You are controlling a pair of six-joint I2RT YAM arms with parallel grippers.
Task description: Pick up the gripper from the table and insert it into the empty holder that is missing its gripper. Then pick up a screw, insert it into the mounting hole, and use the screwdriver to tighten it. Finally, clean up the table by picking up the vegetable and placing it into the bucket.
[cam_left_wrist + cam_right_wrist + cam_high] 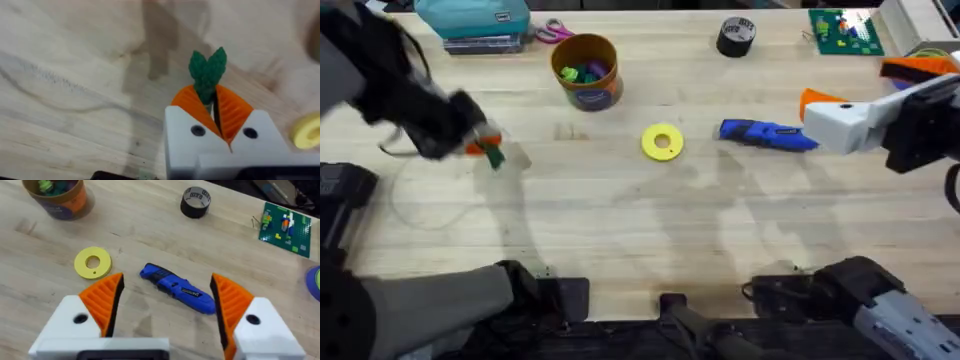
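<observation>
The left gripper [216, 112] is clenched on the vegetable [207, 71], its two orange ribbed pads [192, 107] pressed against the stalk so that the dark green leafy top sticks out just past the fingertips. In the overhead view the same gripper [488, 148] sits well to the left of the bucket [587, 70] and a little nearer the arm bases, with the green piece [496, 157] at its tip, over the tabletop [620, 230].

The bucket stands upright toward the far side, with coloured bits inside it. A yellow disc [662, 141] lies nearer the arm bases than the bucket and to its right. The screwdriver [768, 134] lies flat, further right of the bucket than the disc.

The right gripper [167, 302] is released, its fingers spread wide; the screwdriver [177, 288] lies between and beyond them, not touched. From above, this gripper [825, 112] is just beside the screwdriver's right end.
</observation>
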